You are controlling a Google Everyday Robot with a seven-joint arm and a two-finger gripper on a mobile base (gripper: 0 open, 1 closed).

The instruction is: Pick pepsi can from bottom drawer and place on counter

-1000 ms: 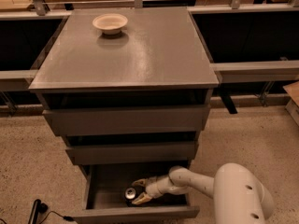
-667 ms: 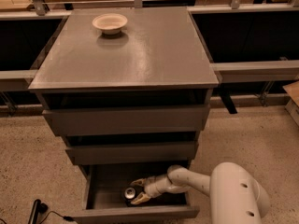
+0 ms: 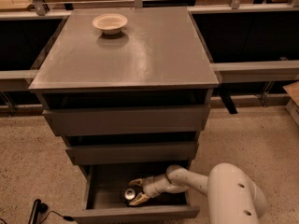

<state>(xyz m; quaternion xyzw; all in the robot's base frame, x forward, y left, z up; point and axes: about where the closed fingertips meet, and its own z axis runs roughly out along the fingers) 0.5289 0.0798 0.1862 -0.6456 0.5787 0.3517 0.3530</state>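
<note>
I have the gripper (image 3: 135,192) reached down inside the bottom drawer (image 3: 135,214), which stands pulled out beneath the two shallower drawers (image 3: 126,120). The white arm (image 3: 187,179) comes in from the right, over the drawer's right side. The two fingers are spread apart, one above and one below in my view. The pepsi can (image 3: 129,193) sits between their tips on the drawer floor, its silver top facing up toward the camera. The lower finger (image 3: 140,199) looks to be against the can's side. The upper one appears just off it, and I can't tell whether either is pressing, so I read the jaws as parted around the can rather than clamped. Above, the counter (image 3: 140,55) carries only a shallow beige bowl (image 3: 110,22) near its back left corner, well apart from the can.
</note>
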